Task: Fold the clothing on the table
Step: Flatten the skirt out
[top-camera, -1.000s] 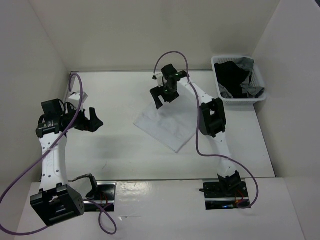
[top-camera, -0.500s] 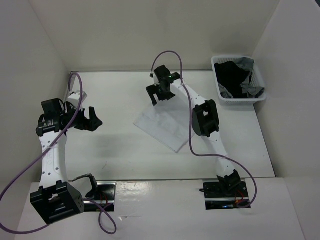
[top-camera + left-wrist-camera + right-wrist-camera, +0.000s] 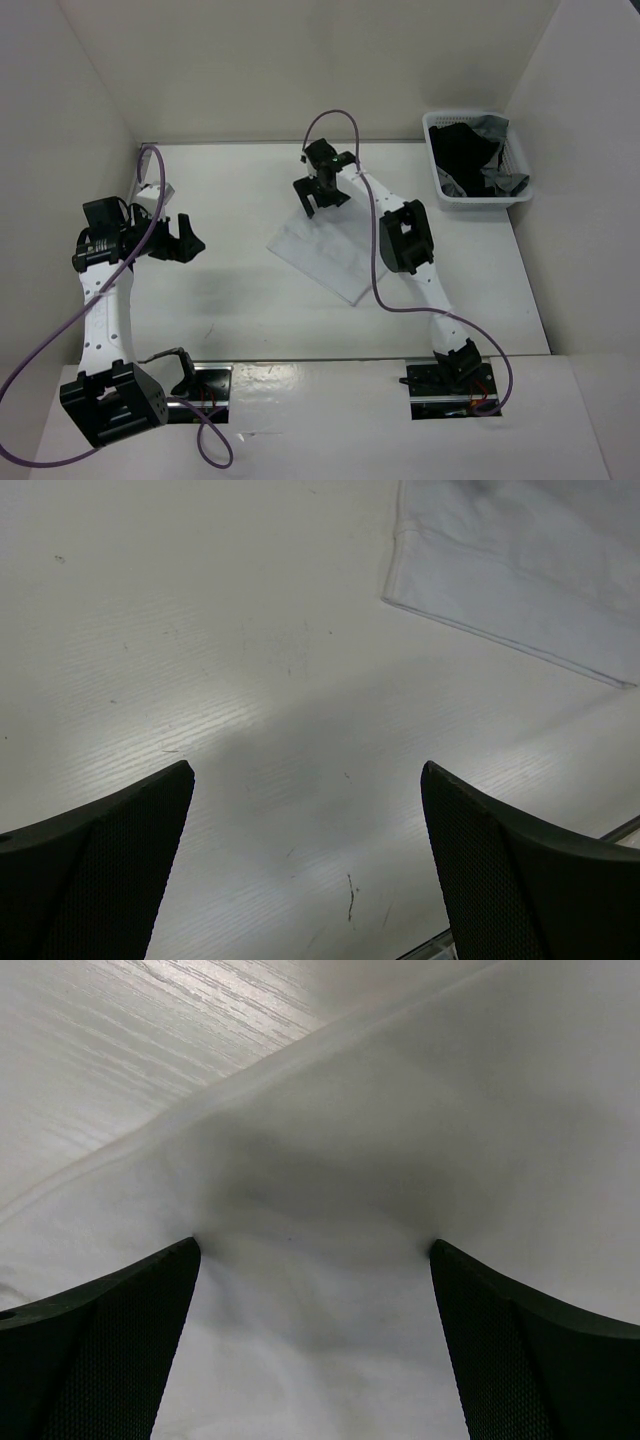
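White garment (image 3: 325, 255) lying flat near the middle of the white table (image 3: 240, 295), right gripper (image 3: 322, 203) at its far corner, jaws spread wide, fingertips (image 3: 100, 1360) pressing into the fabric, left gripper (image 3: 195, 238) well apart to the left, jaws spread, white slatted basket (image 3: 478, 206) of dark garments (image 3: 462, 150) at far right.

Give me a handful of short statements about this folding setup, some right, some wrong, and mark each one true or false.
1. The right claw is open over the clothing. True.
2. The left claw holds a corner of the clothing. False: it is open above bare table, apart from the clothing.
3. The basket holds dark garments. True.
4. The clothing hangs over the table's edge. False: it lies wholly on the table, near the middle.
5. The basket stands at the far left corner. False: it is at the far right corner.
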You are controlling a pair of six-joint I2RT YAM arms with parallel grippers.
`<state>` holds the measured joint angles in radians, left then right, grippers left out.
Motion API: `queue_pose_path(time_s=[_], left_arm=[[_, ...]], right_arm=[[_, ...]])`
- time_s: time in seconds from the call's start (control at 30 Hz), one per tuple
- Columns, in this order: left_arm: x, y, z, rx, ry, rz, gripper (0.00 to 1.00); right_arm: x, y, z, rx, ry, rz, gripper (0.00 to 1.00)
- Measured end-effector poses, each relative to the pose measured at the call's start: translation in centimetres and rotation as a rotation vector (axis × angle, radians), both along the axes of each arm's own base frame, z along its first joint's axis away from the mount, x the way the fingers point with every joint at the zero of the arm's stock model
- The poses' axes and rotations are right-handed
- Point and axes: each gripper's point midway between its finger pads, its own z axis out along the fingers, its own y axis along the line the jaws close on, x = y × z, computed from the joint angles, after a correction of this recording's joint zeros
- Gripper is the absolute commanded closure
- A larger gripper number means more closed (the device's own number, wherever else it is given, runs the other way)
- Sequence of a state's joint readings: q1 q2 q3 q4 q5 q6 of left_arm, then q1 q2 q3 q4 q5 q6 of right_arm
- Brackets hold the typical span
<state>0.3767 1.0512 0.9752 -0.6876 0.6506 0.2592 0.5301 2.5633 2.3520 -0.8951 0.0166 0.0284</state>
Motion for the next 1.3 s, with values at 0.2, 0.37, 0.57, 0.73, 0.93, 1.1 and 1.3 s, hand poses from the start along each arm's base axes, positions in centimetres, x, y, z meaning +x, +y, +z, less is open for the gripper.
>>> queue_pose_path(time_s=[0.2, 0.37, 0.57, 0.73, 0.93, 1.1, 1.3], left_arm=[[0.0, 0.0, 0.0, 0.002, 0.001, 0.002, 0.0], [0.0, 0.1, -0.1, 0.005, 0.002, 0.005, 0.0], [0.0, 0.1, -0.1, 0.006, 0.002, 0.006, 0.0], [0.0, 0.2, -0.1, 0.007, 0.002, 0.007, 0.0], [0.0, 0.2, -0.1, 0.007, 0.003, 0.006, 0.0], [0.0, 0.2, 0.0, 0.008, 0.0, 0.007, 0.0], [0.0, 0.1, 0.1, 0.009, -0.004, 0.007, 0.0]], right_arm=[[-0.5, 0.7, -0.3, -0.016, -0.004, 0.046, 0.0], [-2.0, 2.7, -0.6, -0.016, -0.012, 0.148, 0.0], [-6.5, 5.6, -0.6, -0.027, 0.0, 0.361, 0.0], [-9.9, 6.5, -0.7, -0.042, 0.011, 0.525, 0.0], [-14.1, 7.7, -0.9, -0.07, 0.022, 0.709, 0.0], [-17.6, 9.7, -0.9, -0.083, 0.024, 0.844, 0.0], [-18.9, 10.3, -0.2, -0.055, 0.044, 0.868, 0.0]])
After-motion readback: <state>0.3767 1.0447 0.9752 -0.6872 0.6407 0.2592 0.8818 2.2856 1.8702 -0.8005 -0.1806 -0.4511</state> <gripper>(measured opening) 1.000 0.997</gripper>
